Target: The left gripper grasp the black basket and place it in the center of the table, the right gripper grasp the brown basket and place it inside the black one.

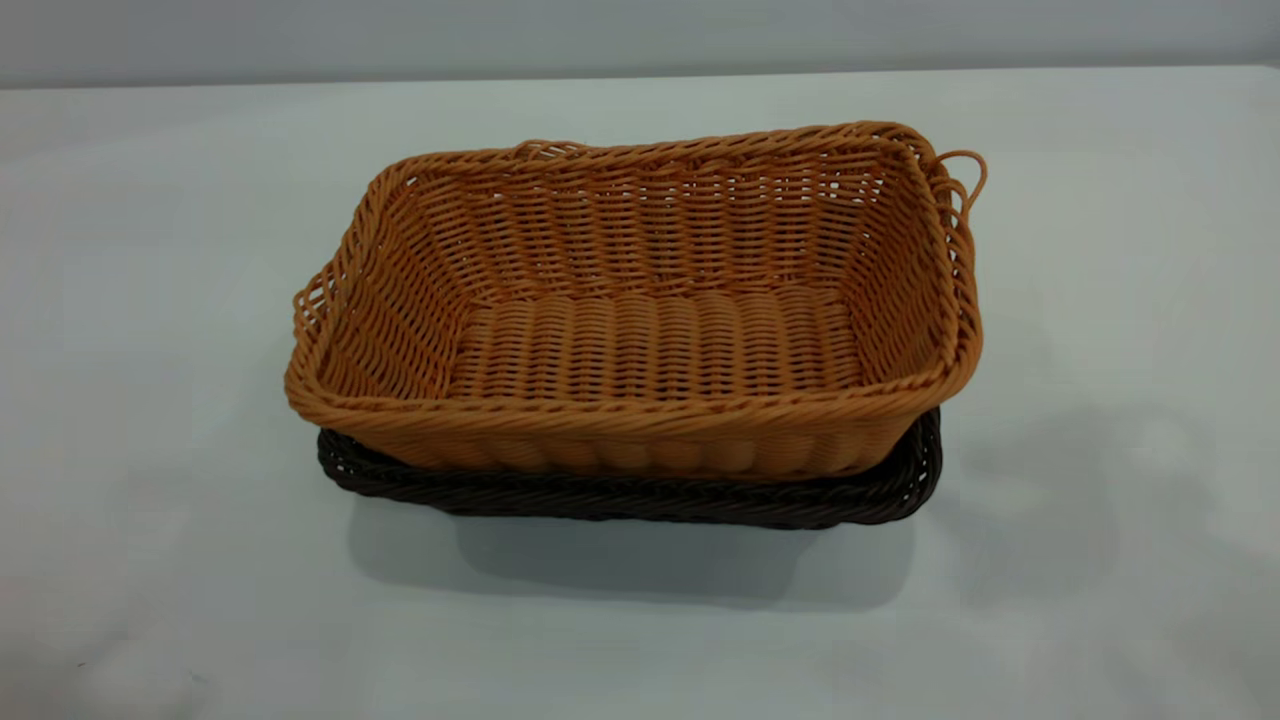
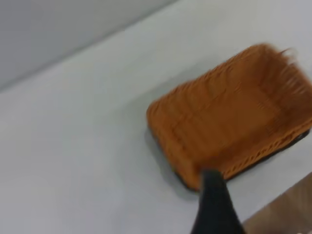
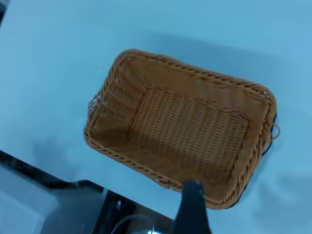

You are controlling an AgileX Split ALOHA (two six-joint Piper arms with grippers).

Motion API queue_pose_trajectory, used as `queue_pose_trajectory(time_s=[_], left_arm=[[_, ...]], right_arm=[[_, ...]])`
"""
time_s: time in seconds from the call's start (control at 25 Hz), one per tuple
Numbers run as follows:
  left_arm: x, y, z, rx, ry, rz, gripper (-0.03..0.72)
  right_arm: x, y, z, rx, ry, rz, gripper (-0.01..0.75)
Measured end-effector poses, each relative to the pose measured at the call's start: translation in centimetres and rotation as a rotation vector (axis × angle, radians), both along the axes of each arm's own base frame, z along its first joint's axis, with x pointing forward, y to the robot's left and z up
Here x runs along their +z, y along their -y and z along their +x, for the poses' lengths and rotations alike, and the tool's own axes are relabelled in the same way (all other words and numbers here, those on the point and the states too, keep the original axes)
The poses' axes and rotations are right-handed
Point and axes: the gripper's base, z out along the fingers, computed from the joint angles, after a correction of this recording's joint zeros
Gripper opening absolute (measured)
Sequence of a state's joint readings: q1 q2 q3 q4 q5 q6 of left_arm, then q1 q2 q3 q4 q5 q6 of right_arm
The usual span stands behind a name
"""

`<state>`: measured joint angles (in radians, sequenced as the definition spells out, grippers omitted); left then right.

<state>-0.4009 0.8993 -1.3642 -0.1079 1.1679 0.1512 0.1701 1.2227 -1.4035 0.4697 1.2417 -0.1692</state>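
The brown basket (image 1: 640, 330) sits nested inside the black basket (image 1: 620, 497) in the middle of the white table (image 1: 150, 350). Only the black basket's rim shows, below the brown one's near side and right corner. The brown basket is empty and upright, slightly skewed in the black one. Neither gripper is in the exterior view. My left gripper (image 2: 213, 195) hangs above the table, apart from the brown basket (image 2: 229, 117), near one of its corners. My right gripper (image 3: 192, 204) is high above the brown basket (image 3: 185, 126), off its long side, touching nothing.
The table's edge and a wooden floor (image 2: 287, 204) show in the left wrist view. Dark equipment (image 3: 73, 204) lies past the table's edge in the right wrist view. A grey wall (image 1: 640, 35) stands behind the table.
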Motion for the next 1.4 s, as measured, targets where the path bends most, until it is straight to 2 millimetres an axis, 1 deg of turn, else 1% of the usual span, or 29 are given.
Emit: queue_pose_trajectory(time_s=[0.08, 0.16, 0.2, 0.24, 0.32, 0.44, 0.6, 0.64, 0.72, 0.8, 0.88, 0.92, 1.08, 1.4], left_arm=[[-1.8, -0.2, 0.1, 0.036, -0.051, 0.029, 0.426], [-4.2, -0.4, 0.1, 0.046, -0.118, 0.063, 0.426], [-5.3, -0.4, 0.0, 0.047, -0.149, 0.078, 0.426], [-6.7, -0.5, -0.1, 0.048, -0.188, 0.096, 0.426], [-9.6, -0.7, -0.5, 0.049, -0.267, 0.132, 0.426], [-13.5, -1.1, -1.6, 0.050, -0.368, 0.179, 0.426], [-17.9, -2.0, -3.6, 0.049, -0.459, 0.220, 0.426], [-18.7, -2.1, -4.0, 0.049, -0.468, 0.224, 0.426], [-20.3, -2.5, -4.9, 0.052, -0.474, 0.221, 0.426], [-21.0, -2.7, -5.4, 0.053, -0.447, 0.204, 0.426], [-20.8, -2.9, -5.8, 0.054, -0.399, 0.182, 0.426], [-20.7, -2.9, -6.0, 0.054, -0.384, 0.175, 0.426], [-20.4, -3.2, -6.7, 0.053, -0.329, 0.148, 0.426], [-19.9, -3.7, -8.1, 0.047, -0.235, 0.087, 0.426]], right_arm=[[0.2, 0.6, -2.7, -0.015, 0.023, -0.003, 0.524], [-0.1, 1.2, -5.4, -0.029, 0.047, -0.015, 0.524], [-0.7, 1.5, -6.5, -0.035, 0.044, -0.024, 0.524], [-1.5, 1.9, -8.0, -0.042, 0.048, -0.043, 0.524], [-2.8, 2.6, -10.0, -0.053, 0.055, -0.076, 0.524], [-5.5, 3.5, -13.1, -0.067, 0.063, -0.120, 0.524], [-9.2, 4.4, -16.2, -0.081, 0.067, -0.164, 0.524], [-10.4, 4.7, -17.0, -0.085, 0.069, -0.177, 0.524], [-12.1, 5.1, -18.1, -0.094, 0.080, -0.198, 0.524], [-14.3, 5.4, -18.7, -0.111, 0.097, -0.216, 0.523], [-15.7, 5.6, -19.0, -0.138, 0.129, -0.214, 0.523], [-16.1, 5.7, -19.1, -0.154, 0.136, -0.213, 0.523], [-16.1, 6.0, -19.3, -0.209, 0.179, -0.192, 0.523], [-16.1, 6.0, -19.3, -0.217, 0.179, -0.185, 0.523]])
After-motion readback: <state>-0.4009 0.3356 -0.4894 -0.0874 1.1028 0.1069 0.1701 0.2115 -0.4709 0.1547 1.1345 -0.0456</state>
